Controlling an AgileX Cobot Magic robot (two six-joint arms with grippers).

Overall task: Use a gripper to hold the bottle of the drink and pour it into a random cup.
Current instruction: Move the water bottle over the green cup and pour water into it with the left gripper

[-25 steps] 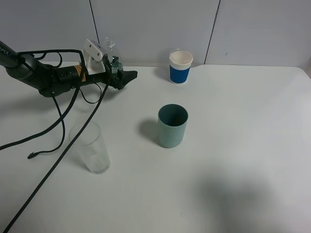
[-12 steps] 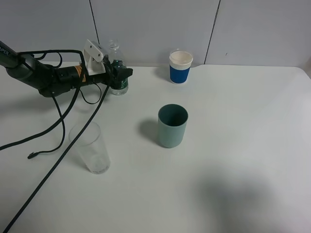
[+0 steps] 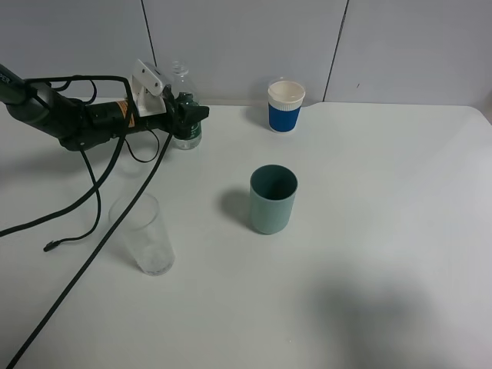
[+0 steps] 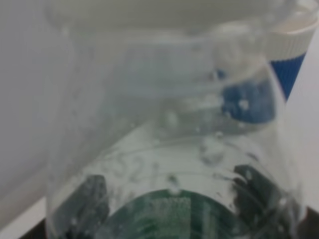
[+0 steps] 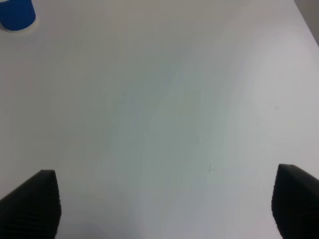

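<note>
Bottle of the drink point(image 3: 181, 84) stood upright, uncapped, at the far left of the table point(image 3: 384, 231), close to the back wall. The left gripper point(image 3: 191, 115) was clamped across its dark green label. A second earlier those jaws had been spread wide around it; half a second earlier they had already pinched in, and they had held since. The left wrist view was filled by the clear bottle point(image 4: 169, 149), with a dark pad point(image 4: 92, 199) pressed on each flank, which fit a firm side grip.

I could not tell whether the base had left the tabletop; any rise was slight at most.

My reading: the grasp was done, while lift, carry and pour all remained.

The teal cup point(image 3: 273, 200) sat well apart from the bottle, nearer mid-table, with open surface between them. The blue and white paper cup point(image 3: 285, 107) stood at the back, and the clear glass point(image 3: 146, 234) nearer me beside trailing cables point(image 3: 92, 254).

The right gripper point(image 5: 164, 204) hung with its fingers wide apart over bare table, holding nothing.

With no cap on, any tilt during the carry risked spilling.
</note>
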